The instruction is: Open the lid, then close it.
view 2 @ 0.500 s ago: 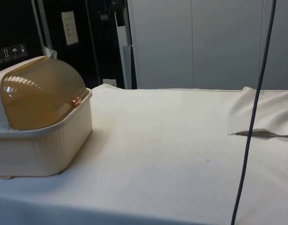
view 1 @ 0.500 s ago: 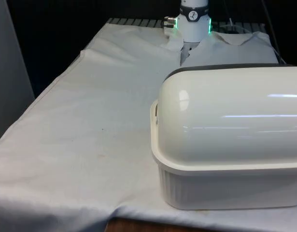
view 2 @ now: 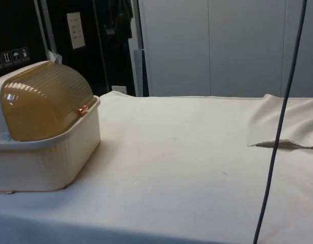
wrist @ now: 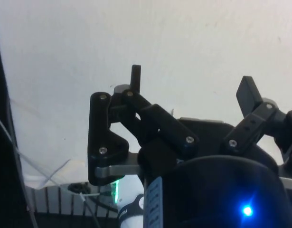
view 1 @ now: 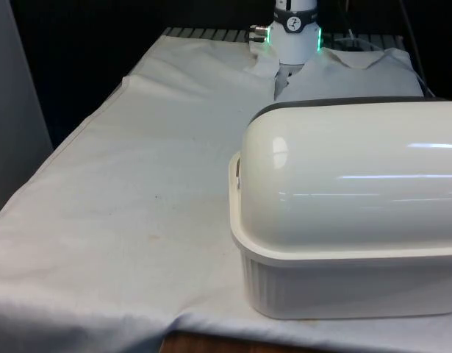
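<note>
A cream bread box (view 2: 49,157) stands at the table's end in the side view. Its ribbed amber roll lid (view 2: 44,101) is pulled down shut, with the small handle (view 2: 82,109) resting at the box's front rim. In the front view the bread box (view 1: 350,213) turns its smooth white back to the camera, at the front view's right near the table's front edge. My gripper (wrist: 191,83) hangs high over bare white cloth in the wrist view, its black fingers (wrist: 136,72) spread wide apart and open, with nothing between them.
A thin black cable (view 2: 279,127) hangs down across the right of the side view. The cloth (view 2: 278,144) is folded up into a raised ridge there. The robot's base (view 1: 294,33) stands at the far end of the table. The cloth (view 1: 137,191) lies bare beside the box.
The hanging cable has swung slightly to the right in the side view. The bread box and its lid have not moved.
</note>
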`<state>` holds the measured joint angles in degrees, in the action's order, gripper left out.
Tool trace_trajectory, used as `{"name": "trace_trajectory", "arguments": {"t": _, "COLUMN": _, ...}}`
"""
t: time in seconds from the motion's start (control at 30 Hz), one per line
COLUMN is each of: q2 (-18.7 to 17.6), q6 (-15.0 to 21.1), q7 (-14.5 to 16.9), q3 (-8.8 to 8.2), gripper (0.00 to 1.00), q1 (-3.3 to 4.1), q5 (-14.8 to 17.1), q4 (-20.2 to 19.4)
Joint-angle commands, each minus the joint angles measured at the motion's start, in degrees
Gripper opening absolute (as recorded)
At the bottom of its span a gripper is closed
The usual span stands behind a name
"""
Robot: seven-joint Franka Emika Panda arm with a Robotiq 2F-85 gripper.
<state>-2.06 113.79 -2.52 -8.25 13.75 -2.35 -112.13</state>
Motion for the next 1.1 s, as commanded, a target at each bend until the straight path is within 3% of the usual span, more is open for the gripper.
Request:
{"name": "trace_trajectory", "arguments": {"t": 0.0, "q2": 0.2, "q6": 1.3, "q7": -0.9, "q3": 0.23, "gripper": 1.0, "q1": 0.23, "q5": -0.8, "q4": -0.7}}
{"name": "trace_trajectory", "arguments": {"t": 0.03, "q2": -0.1, "q6": 0.4, "q7": -0.2, "q3": 0.23, "gripper": 1.0, "q1": 0.0, "q5": -0.2, "q4": -0.2}}
{"name": "trace_trajectory", "arguments": {"t": 0.07, "q2": 0.1, "q6": 1.7, "q7": -1.0, "q3": 0.46, "gripper": 1.0, "q1": 0.29, "q5": -1.0, "q4": -0.9}}
{"name": "trace_trajectory", "arguments": {"t": 0.27, "q2": -0.8, "q6": 4.9, "q7": -1.4, "q3": 1.66, "gripper": 1.0, "q1": 0.23, "q5": -1.1, "q4": -1.8}}
{"name": "trace_trajectory", "arguments": {"t": 0.3, "q2": -0.6, "q6": 3.9, "q7": -1.0, "q3": 1.6, "gripper": 1.0, "q1": 0.06, "q5": -0.7, "q4": -1.7}}
{"name": "trace_trajectory", "arguments": {"t": 0.53, "q2": -1.9, "q6": 8.9, "q7": -0.8, "q3": 2.18, "gripper": 1.0, "q1": 0.11, "q5": -0.7, "q4": -2.8}}
{"name": "trace_trajectory", "arguments": {"t": 0.57, "q2": -2.0, "q6": 7.7, "q7": -0.9, "q3": 2.18, "gripper": 1.0, "q1": 0.06, "q5": -0.7, "q4": -2.3}}
{"name": "trace_trajectory", "arguments": {"t": 0.73, "q2": -2.2, "q6": 12.2, "q7": 0.1, "q3": 2.23, "gripper": 1.0, "q1": 0.06, "q5": -0.6, "q4": -4.1}}
{"name": "trace_trajectory", "arguments": {"t": 0.83, "q2": -2.3, "q6": 12.4, "q7": 0.2, "q3": 2.18, "gripper": 1.0, "q1": 0.06, "q5": -0.7, "q4": -4.3}}
{"name": "trace_trajectory", "arguments": {"t": 1.07, "q2": -2.7, "q6": 17.6, "q7": -0.1, "q3": 2.92, "gripper": 1.0, "q1": 0.29, "q5": -1.3, "q4": -7.0}}
